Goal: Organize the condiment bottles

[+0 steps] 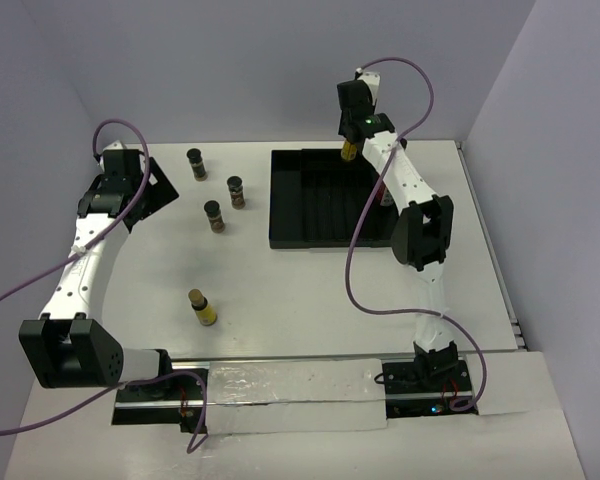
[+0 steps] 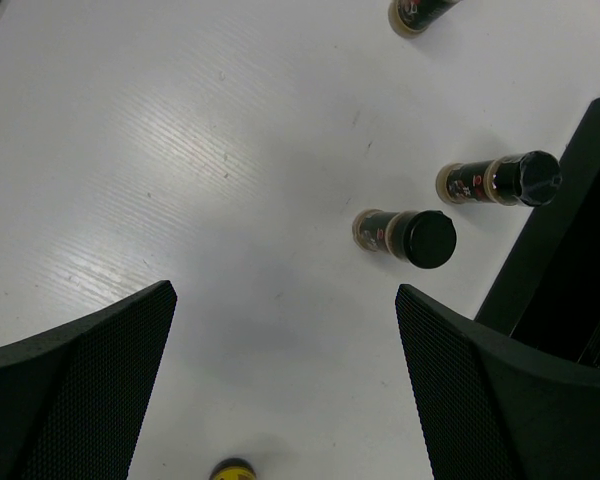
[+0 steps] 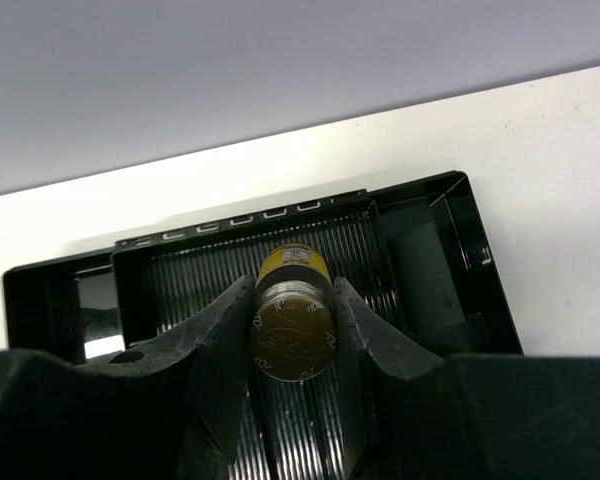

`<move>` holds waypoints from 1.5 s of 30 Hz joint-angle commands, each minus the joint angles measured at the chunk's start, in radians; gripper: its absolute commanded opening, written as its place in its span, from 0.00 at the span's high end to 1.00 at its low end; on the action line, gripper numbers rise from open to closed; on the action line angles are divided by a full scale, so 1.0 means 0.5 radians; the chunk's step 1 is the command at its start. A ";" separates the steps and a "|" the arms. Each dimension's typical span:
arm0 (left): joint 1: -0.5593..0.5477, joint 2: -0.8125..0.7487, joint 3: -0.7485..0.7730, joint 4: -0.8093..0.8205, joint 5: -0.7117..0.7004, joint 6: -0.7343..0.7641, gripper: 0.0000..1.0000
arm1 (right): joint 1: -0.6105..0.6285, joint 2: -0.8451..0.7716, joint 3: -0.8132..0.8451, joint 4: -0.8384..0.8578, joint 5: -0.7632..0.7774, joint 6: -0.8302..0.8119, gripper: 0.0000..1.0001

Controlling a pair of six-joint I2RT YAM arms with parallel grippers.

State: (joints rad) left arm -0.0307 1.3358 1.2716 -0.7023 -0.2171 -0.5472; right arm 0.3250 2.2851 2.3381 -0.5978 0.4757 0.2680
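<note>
Over the far edge of the surface, right of centre, the right jaws are clamped on a yellow bottle (image 1: 349,150) with a tan cap. They grip it at the cap end and hold it roughly upright above the far end of the black ribbed tray (image 1: 310,205). The right wrist view shows the bottle between the two fingers (image 3: 220,340), with the tray's ribbed floor directly beyond it. Whether its base touches that floor cannot be told. The step in hand looks like setting this bottle down in the tray.

Left of the tray, on the open surface toward the far left corner, three dark brown bottles (image 1: 237,190) with black lids stand apart from one another. A second yellow bottle (image 1: 202,307) stands alone closer to the near edge. The left jaws are spread wide and hold nothing; they hang above the surface near the far left corner, facing the brown bottles.

The next move, as I judge it, calls for lowering the held bottle until it stands on the ribs close to the tray's far wall. The jaws should then part and lift straight up so the cap is not dragged over. A narrow base may rock on the ribs, so the release should be gentle. Four bottles on the surface are not yet collected, and the left jaws are nearest them.
</note>
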 commanded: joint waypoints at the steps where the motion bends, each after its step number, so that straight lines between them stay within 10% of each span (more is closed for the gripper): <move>1: 0.009 -0.070 0.097 -0.019 -0.040 -0.001 0.01 | -0.039 0.042 0.145 0.205 -0.002 0.004 0.91; 45: 0.009 -0.216 -0.003 -0.087 -0.106 0.015 0.00 | -0.043 0.247 -0.022 0.230 -0.016 0.004 0.86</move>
State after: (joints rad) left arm -0.0307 1.2559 1.2736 -0.7526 -0.2555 -0.5461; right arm 0.3031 2.4084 2.3302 -0.5492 0.4564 0.2672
